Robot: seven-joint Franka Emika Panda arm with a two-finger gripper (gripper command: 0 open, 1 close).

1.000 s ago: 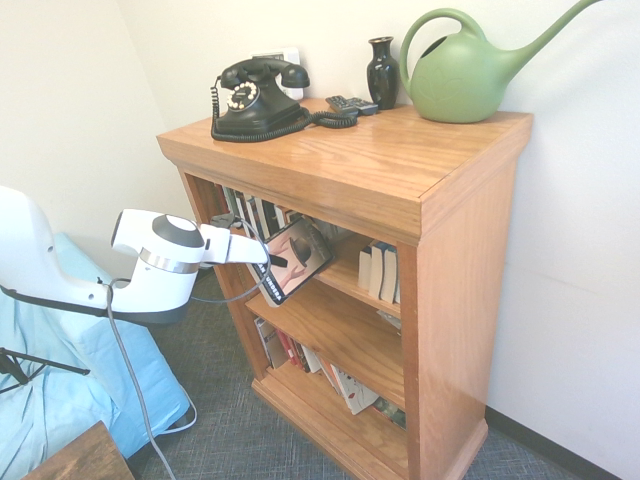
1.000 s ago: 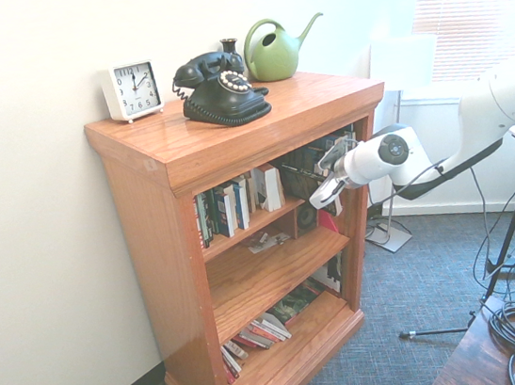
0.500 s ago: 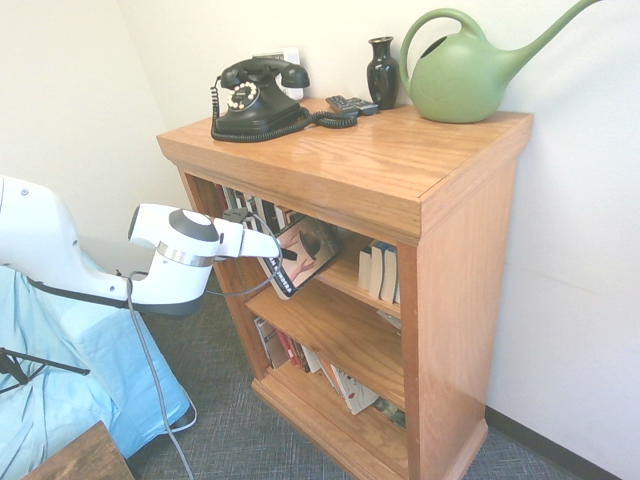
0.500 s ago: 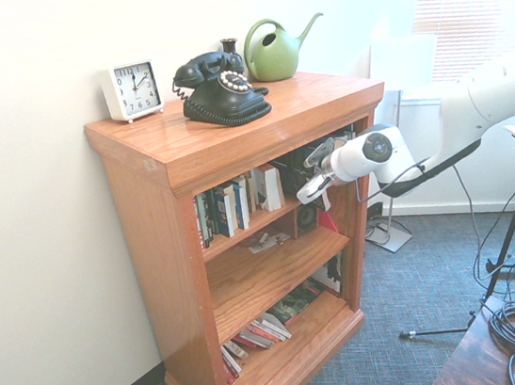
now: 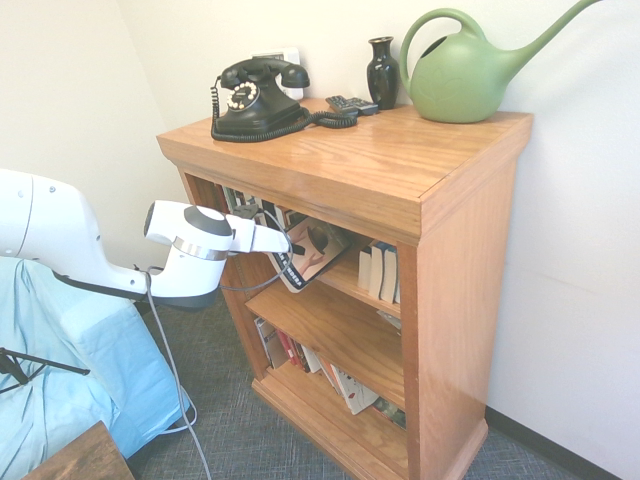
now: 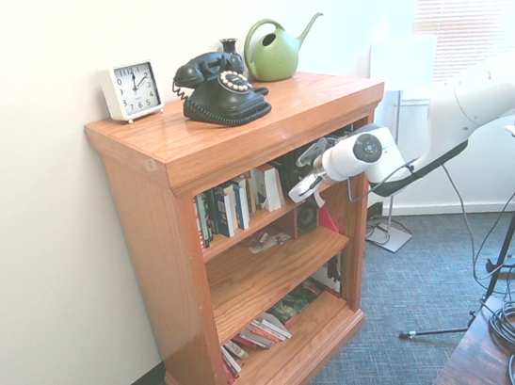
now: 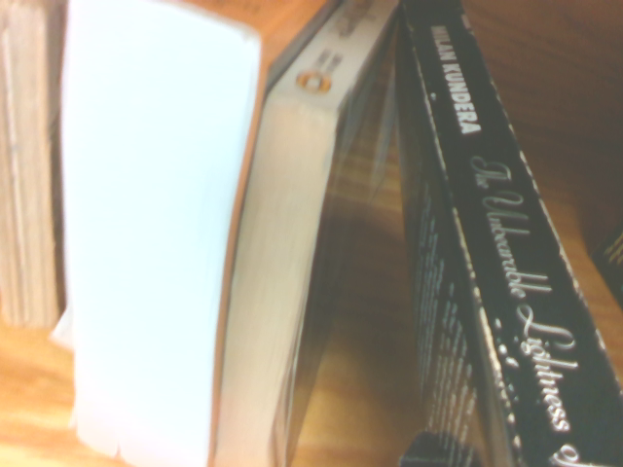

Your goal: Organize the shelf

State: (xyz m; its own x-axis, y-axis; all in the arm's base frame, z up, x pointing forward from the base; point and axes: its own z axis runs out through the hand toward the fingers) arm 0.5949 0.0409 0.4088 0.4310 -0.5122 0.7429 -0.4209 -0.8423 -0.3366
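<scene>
The shelf (image 5: 400, 165) (image 6: 232, 144) is an oak-coloured bookcase with three open tiers. My gripper (image 5: 284, 251) (image 6: 300, 187) reaches into the top tier from the front and is shut on a black paperback book (image 5: 316, 250), which leans tilted inside that tier. In the wrist view the book's spine (image 7: 506, 233) reads "Milan Kundera". Beside it there stand a white-edged book (image 7: 156, 243) and a leaning book (image 7: 282, 292), with a wedge of bare shelf board between. Other upright books (image 5: 378, 270) (image 6: 235, 205) fill part of the same tier.
On top stand a black dial phone (image 5: 255, 100), a dark vase (image 5: 382, 70), a green watering can (image 5: 460, 75), a remote (image 5: 350, 103) and a white clock (image 6: 133, 88). Loose paper (image 6: 269, 241) lies on the middle tier; books (image 5: 340, 385) lie on the bottom tier. A blue-covered seat (image 5: 60, 380) stands nearby.
My arm has pushed toward the shelf, carrying the book from in front of the opening into the top tier. The book's cover still shows, about as broad as before.
</scene>
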